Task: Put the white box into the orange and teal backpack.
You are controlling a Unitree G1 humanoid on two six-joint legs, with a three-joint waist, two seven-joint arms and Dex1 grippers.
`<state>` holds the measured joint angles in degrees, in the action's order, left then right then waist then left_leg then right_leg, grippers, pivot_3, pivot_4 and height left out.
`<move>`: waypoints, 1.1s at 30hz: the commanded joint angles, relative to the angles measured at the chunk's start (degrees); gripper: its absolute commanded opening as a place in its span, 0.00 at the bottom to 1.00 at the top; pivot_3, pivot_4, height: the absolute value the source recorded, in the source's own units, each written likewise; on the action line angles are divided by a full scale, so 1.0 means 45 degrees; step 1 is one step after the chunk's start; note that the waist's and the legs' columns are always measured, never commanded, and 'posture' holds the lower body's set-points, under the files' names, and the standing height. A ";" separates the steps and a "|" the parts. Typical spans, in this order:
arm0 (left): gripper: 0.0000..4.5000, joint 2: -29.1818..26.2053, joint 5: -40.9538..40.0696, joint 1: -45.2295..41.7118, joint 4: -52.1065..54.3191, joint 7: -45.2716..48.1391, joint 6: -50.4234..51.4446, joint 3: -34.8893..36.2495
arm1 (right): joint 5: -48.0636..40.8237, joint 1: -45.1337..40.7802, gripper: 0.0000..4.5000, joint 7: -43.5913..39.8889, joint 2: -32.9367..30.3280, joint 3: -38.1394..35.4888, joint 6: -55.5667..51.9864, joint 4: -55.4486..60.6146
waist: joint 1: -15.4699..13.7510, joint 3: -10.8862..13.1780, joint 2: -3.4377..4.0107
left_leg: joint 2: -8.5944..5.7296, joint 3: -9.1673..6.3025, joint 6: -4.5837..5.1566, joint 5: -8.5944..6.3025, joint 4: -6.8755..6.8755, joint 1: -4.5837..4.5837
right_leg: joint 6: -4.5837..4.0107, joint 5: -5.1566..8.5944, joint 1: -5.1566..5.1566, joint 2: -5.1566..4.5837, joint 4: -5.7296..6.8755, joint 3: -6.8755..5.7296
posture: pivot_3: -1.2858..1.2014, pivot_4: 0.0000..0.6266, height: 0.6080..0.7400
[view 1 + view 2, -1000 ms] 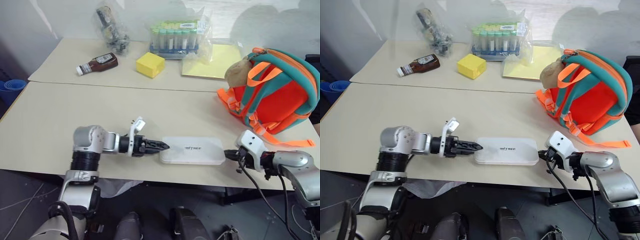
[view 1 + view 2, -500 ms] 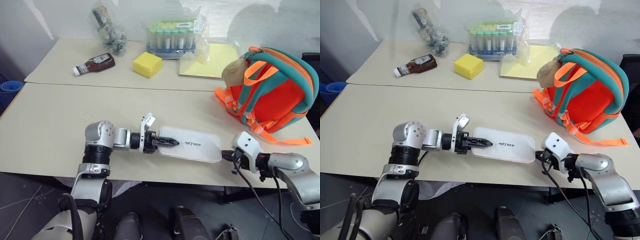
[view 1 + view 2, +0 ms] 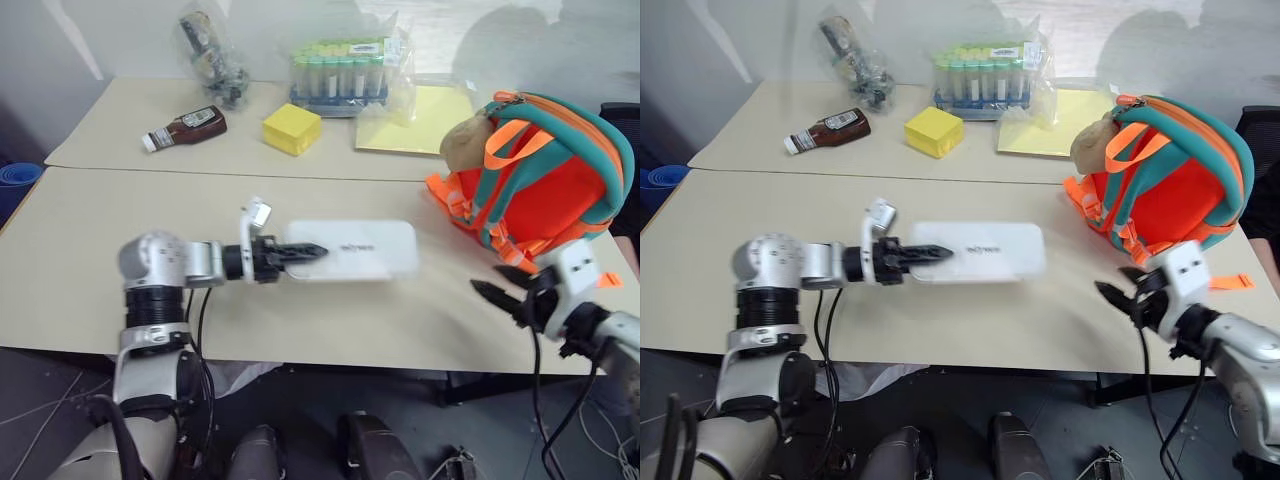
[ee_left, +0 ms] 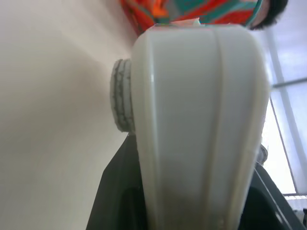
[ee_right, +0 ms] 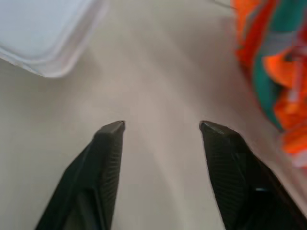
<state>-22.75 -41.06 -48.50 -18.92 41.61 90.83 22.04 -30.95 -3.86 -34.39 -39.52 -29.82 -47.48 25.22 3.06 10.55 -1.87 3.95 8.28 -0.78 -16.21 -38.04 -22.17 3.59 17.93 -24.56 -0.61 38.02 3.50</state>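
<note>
White box [image 3: 350, 249] is clamped at its 9 o'clock end by our left end effector [image 3: 305, 251], over the desk [image 3: 90, 250] middle. Right end effector [image 3: 500, 280] is wide, empty. We should carry it level toward the backpack [image 3: 540, 170] at 3 o'clock, gripping the backpack with the right end effector.
</note>
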 commanded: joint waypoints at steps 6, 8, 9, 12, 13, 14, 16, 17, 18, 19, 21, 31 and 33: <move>0.28 -0.1515 -0.1705 -0.0071 0.1601 0.0754 -0.0528 0.1433 | 0.0228 -0.4529 1.00 0.2761 0.1200 0.0731 -0.0020 -0.2986 | 0.0056 0.0002 0.0001 | -0.0006 0.0002 0.0000 0.0003 0.0015 0.0005 | -0.0006 0.0001 0.0002 -0.0013 -0.0008 -0.0006 | 0.52 0.24 1.00; 0.28 -0.1630 -0.1595 -0.0023 0.1603 0.0511 -0.0813 0.1328 | 0.0452 -0.5676 1.00 0.3037 0.1643 0.1246 0.0322 -0.4148 | 0.0069 0.0006 0.0006 | -0.0005 0.0004 0.0001 0.0004 0.0014 0.0002 | -0.0006 0.0001 -0.0002 -0.0009 -0.0009 -0.0003 | 0.52 0.24 1.00; 0.28 -0.1691 -0.1589 0.0038 0.1669 0.0486 -0.0953 0.1214 | 0.0633 -0.6101 1.00 0.3113 0.1783 0.1433 0.0605 -0.4718 | 0.0072 0.0006 0.0008 | -0.0006 0.0006 0.0002 0.0005 0.0014 -0.0001 | -0.0006 0.0001 -0.0004 -0.0011 -0.0008 -0.0003 | 0.52 0.24 1.00; 0.28 -0.1831 -0.1844 0.0153 0.1962 0.0440 -0.1065 0.1190 | 0.0867 -0.7409 1.00 0.3122 0.2218 0.1737 0.1570 -0.6551 | 0.0085 0.0008 0.0010 | -0.0004 0.0009 0.0002 0.0005 0.0020 -0.0010 | -0.0006 0.0001 -0.0015 -0.0009 -0.0016 -0.0003 | 0.52 0.24 1.00; 0.28 -0.1855 -0.1901 0.0186 0.2054 0.0404 -0.1103 0.1221 | 0.0944 -0.7738 1.00 0.3045 0.2300 0.1824 0.1916 -0.7060 | 0.0094 0.0008 0.0010 | -0.0003 0.0011 0.0002 0.0004 0.0023 -0.0014 | -0.0006 0.0001 -0.0020 -0.0009 -0.0019 -0.0003 | 0.52 0.24 1.00; 0.28 -0.1866 -0.1927 0.0213 0.2120 0.0342 -0.1149 0.1269 | 0.1026 -0.8014 1.00 0.2973 0.2376 0.1881 0.2279 -0.7534 | 0.0087 0.0009 0.0012 | 0.0001 0.0012 0.0001 0.0004 0.0023 -0.0020 | -0.0006 0.0001 -0.0022 -0.0007 -0.0025 -0.0003 | 0.52 0.24 1.00; 0.28 -0.1856 -0.1891 0.0268 0.2213 0.0091 -0.1289 0.1445 | 0.1271 -0.8461 0.91 0.2894 0.2464 0.2025 0.3019 -0.8436 | 0.0103 0.0009 0.0012 | 0.0004 0.0015 0.0000 0.0003 0.0025 -0.0026 | -0.0006 0.0002 -0.0025 -0.0007 -0.0032 -0.0004 | 0.52 0.24 1.00; 0.28 -0.1848 -0.1896 0.0295 0.2240 -0.0038 -0.1334 0.1532 | 0.1357 -0.8557 0.85 0.2768 0.2465 0.2135 0.3306 -0.8690 | 0.0106 0.0009 0.0013 | 0.0002 0.0019 0.0001 0.0003 0.0025 -0.0026 | -0.0006 0.0001 -0.0027 -0.0009 -0.0032 -0.0003 | 0.52 0.24 1.00; 0.28 -0.1859 -0.1915 0.0334 0.2277 -0.0135 -0.1395 0.1608 | 0.1367 -0.8624 0.78 0.2683 0.2483 0.2186 0.3465 -0.8862 | 0.0115 0.0009 0.0013 | 0.0002 0.0020 0.0000 0.0003 0.0023 -0.0026 | -0.0006 0.0001 -0.0026 -0.0010 -0.0031 -0.0002 | 0.52 0.24 1.00; 0.28 -0.1872 -0.1912 0.0383 0.2339 -0.0231 -0.1498 0.1654 | 0.1345 -0.8669 0.72 0.2583 0.2499 0.2215 0.3584 -0.8975 | 0.0119 0.0009 0.0013 | 0.0003 0.0019 0.0001 0.0003 0.0023 -0.0026 | -0.0006 0.0001 -0.0024 -0.0010 -0.0031 -0.0003 | 0.52 0.24 1.00; 0.28 -0.1856 -0.1936 0.0445 0.2416 -0.0441 -0.1626 0.1776 | 0.1354 -0.8696 0.55 0.2369 0.2491 0.2327 0.3789 -0.9065 | 0.0127 0.0009 0.0013 | 0.0006 0.0019 0.0000 0.0003 0.0023 -0.0024 | -0.0006 0.0002 -0.0025 -0.0009 -0.0026 -0.0002 | 0.52 0.24 1.00; 0.28 -0.2485 -0.2361 0.0189 0.2320 -0.0029 -0.2303 0.1956 | -0.0861 -0.7905 0.01 -0.1036 0.1527 0.3358 0.1414 -0.5695 | 0.0446 0.0022 0.0032 | 0.0022 0.0022 -0.0014 0.0009 0.0027 -0.0025 | -0.0006 0.0002 -0.0037 0.0005 -0.0010 -0.0008 | 0.52 0.24 1.00; 0.28 -0.2830 -0.2364 -0.0035 0.1979 0.0424 -0.2762 0.1776 | -0.1818 -0.7649 0.01 -0.1546 0.1032 0.3461 0.0220 -0.4278 | 0.0438 0.0024 0.0036 | 0.0037 0.0025 -0.0038 0.0015 0.0043 -0.0026 | -0.0010 0.0004 -0.0055 0.0017 -0.0006 -0.0006 | 0.52 0.24 1.00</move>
<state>-33.90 -49.46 -46.49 -10.31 40.90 80.89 28.99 -34.61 -37.69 -38.62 -33.38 -13.80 -43.30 -0.61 5.04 10.66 -1.71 4.14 8.38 -1.01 -16.11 -37.80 -22.28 3.53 17.96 -24.83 -0.52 37.99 3.47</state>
